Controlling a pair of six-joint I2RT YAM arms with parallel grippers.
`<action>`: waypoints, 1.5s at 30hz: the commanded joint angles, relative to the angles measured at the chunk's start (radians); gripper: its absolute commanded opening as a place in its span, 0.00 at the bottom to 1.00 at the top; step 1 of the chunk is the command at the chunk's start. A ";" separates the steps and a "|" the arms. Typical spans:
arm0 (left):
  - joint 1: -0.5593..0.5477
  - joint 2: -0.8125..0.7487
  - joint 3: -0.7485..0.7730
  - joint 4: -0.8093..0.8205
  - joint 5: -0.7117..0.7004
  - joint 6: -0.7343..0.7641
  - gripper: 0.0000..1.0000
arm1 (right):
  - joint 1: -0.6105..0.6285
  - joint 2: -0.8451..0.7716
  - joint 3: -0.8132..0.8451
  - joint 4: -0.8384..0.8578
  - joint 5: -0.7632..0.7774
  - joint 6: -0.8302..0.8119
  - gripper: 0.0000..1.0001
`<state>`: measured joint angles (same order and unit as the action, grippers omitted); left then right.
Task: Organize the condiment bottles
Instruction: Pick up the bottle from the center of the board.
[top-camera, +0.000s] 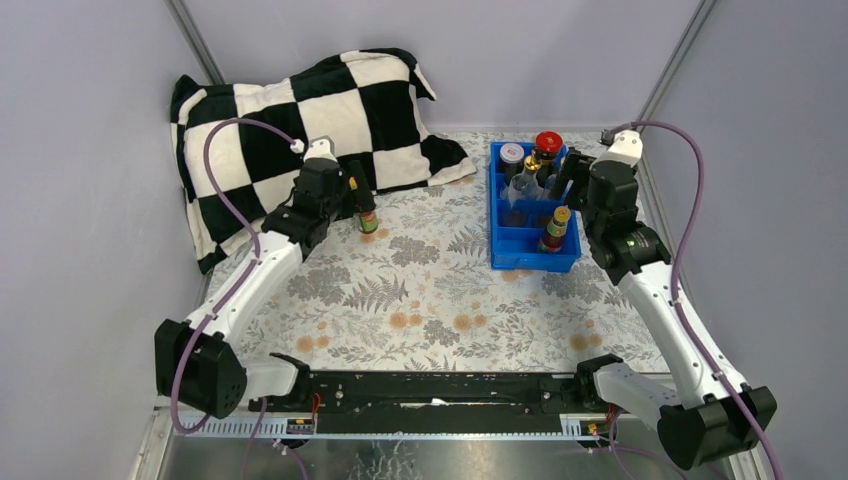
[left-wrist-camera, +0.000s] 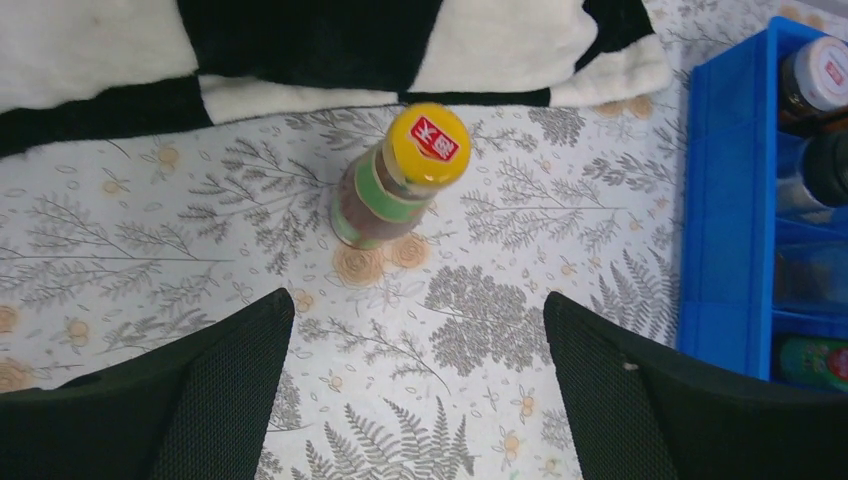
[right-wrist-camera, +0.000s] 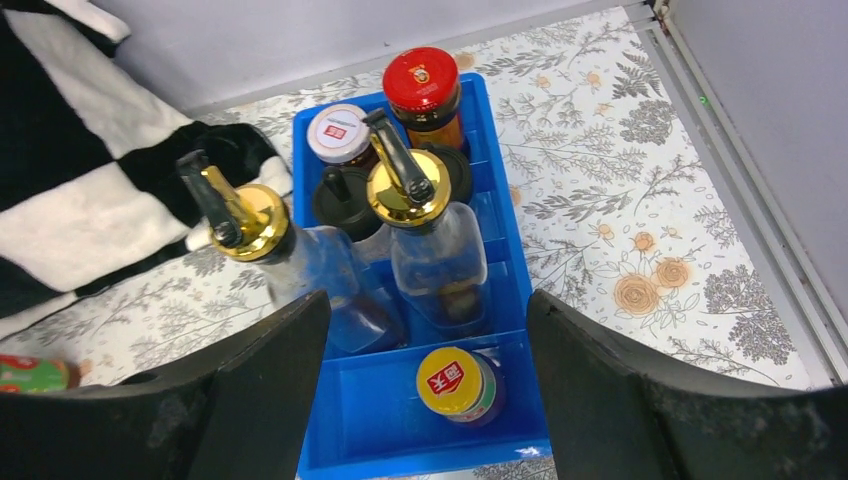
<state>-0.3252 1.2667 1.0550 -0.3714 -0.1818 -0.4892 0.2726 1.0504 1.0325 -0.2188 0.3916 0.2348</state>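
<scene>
Target of the left gripper (left-wrist-camera: 417, 300): orange-capped sauce bottle (left-wrist-camera: 395, 185) on the flowered cloth (left-wrist-camera: 130, 270), outside the blue tray (left-wrist-camera: 715, 200). Stood upright, long axis vertical, straight ahead of the wide-spread, empty fingers (left-wrist-camera: 200, 400) and centred between them, untouched. Lay much nearer to the left arm than to the right. Showed a red cap label (left-wrist-camera: 436, 140) with white characters, unreadable. Right gripper (right-wrist-camera: 428, 300): likewise spread and empty, above the tray.

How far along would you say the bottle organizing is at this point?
Done: gold-spouted bottles, red-lidded jar, white-lidded jar and one orange-capped bottle stand in the blue tray. In hand: nothing; left gripper and right gripper are open. Left: the second orange-capped bottle, standing on the table.
</scene>
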 joint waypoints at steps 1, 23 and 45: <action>0.007 0.048 0.067 0.034 -0.111 0.067 0.97 | -0.004 -0.037 0.072 -0.067 -0.066 0.008 0.78; -0.078 0.171 -0.086 0.476 -0.307 0.217 0.92 | -0.004 -0.047 0.082 -0.081 -0.140 0.012 0.74; -0.083 0.269 -0.045 0.498 -0.339 0.201 0.52 | -0.005 -0.037 0.059 -0.055 -0.180 0.014 0.74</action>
<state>-0.4042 1.5177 0.9867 0.0566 -0.4896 -0.2886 0.2722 1.0203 1.0824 -0.3031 0.2367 0.2485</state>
